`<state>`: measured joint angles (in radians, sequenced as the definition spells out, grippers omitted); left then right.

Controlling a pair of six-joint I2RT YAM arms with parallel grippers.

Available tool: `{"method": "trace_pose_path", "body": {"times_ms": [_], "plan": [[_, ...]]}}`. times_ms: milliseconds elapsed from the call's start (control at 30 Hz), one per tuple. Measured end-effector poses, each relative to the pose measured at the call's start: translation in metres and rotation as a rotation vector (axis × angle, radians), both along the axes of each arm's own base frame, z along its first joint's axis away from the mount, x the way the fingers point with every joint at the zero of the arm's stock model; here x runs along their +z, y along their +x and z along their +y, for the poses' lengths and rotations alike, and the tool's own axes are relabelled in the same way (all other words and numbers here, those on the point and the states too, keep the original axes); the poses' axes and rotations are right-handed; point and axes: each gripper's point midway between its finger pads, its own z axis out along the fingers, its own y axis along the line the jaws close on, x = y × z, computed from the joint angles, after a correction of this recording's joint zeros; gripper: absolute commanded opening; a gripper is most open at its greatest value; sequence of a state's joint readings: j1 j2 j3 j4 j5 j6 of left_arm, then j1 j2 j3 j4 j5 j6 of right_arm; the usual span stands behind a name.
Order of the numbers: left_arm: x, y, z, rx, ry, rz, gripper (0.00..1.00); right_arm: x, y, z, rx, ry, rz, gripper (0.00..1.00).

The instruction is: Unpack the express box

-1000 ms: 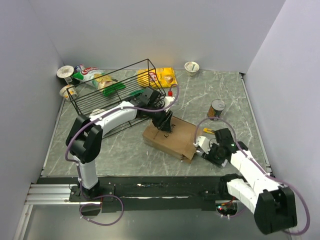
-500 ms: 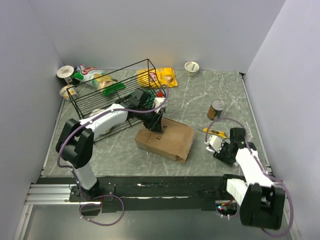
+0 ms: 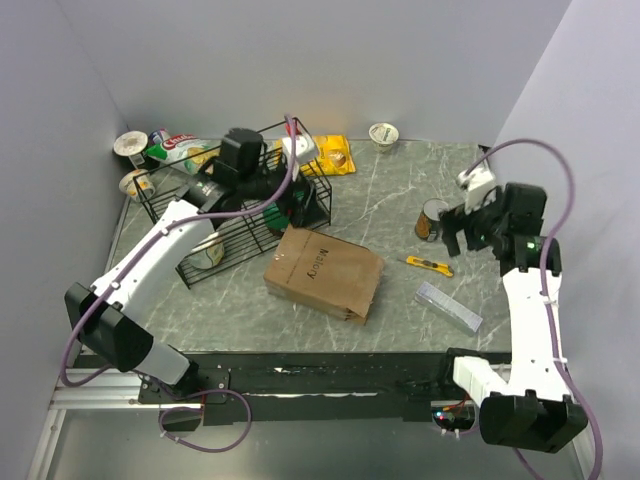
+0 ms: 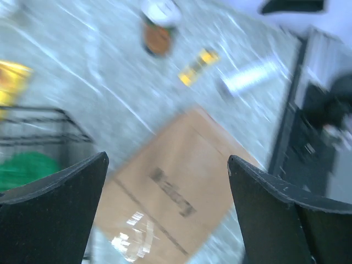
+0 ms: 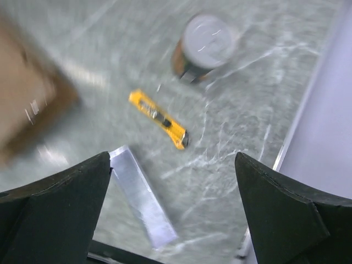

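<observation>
1. Right, the brown cardboard express box lies mid-table, apparently unopened.
2. Left gripper and right gripper hover spread wide, empty.
3. Next, I reckon: grab the yellow utility knife at its three o'clock.

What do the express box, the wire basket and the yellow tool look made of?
The express box: matte brown cardboard, with a glossy tape strip. The wire basket: thin black metal wire, probably coated. The yellow tool: likely plastic casing with a dark slider, like a utility knife; blur hides detail.
</observation>
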<state>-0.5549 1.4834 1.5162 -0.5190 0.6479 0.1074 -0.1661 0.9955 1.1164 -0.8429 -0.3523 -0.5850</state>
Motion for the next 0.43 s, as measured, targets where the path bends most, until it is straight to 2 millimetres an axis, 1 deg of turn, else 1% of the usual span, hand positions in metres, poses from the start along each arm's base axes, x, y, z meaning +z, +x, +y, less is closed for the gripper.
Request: {"method": "trace_pose_path", "body": {"times_ms": [67, 133, 200, 300, 333, 367, 433], "plan": [[0.022, 0.016, 0.005, 0.060, -0.026, -0.056, 0.96, 0.026, 0.006, -0.005, -0.121, 0.059, -0.039, 1.00], [0.033, 0.032, 0.017, 0.141, -0.045, -0.059, 0.96, 0.049, 0.012, -0.012, -0.228, 0.104, -0.067, 1.00], [0.041, 0.058, 0.043, 0.274, -0.087, -0.028, 0.96, 0.071, 0.018, -0.017, -0.306, 0.139, -0.097, 1.00], [0.052, 0.095, 0.093, 0.481, -0.148, -0.021, 0.96, 0.099, 0.021, -0.019, -0.364, 0.183, -0.158, 1.00], [0.055, 0.102, 0.108, 0.538, -0.156, -0.030, 0.96, 0.107, 0.020, -0.019, -0.373, 0.198, -0.183, 1.00], [0.057, 0.106, 0.117, 0.574, -0.158, -0.042, 0.96, 0.112, 0.018, -0.018, -0.377, 0.208, -0.202, 1.00], [0.060, 0.105, 0.127, 0.615, -0.158, -0.066, 0.96, 0.124, 0.012, -0.015, -0.383, 0.237, -0.254, 1.00]]}}
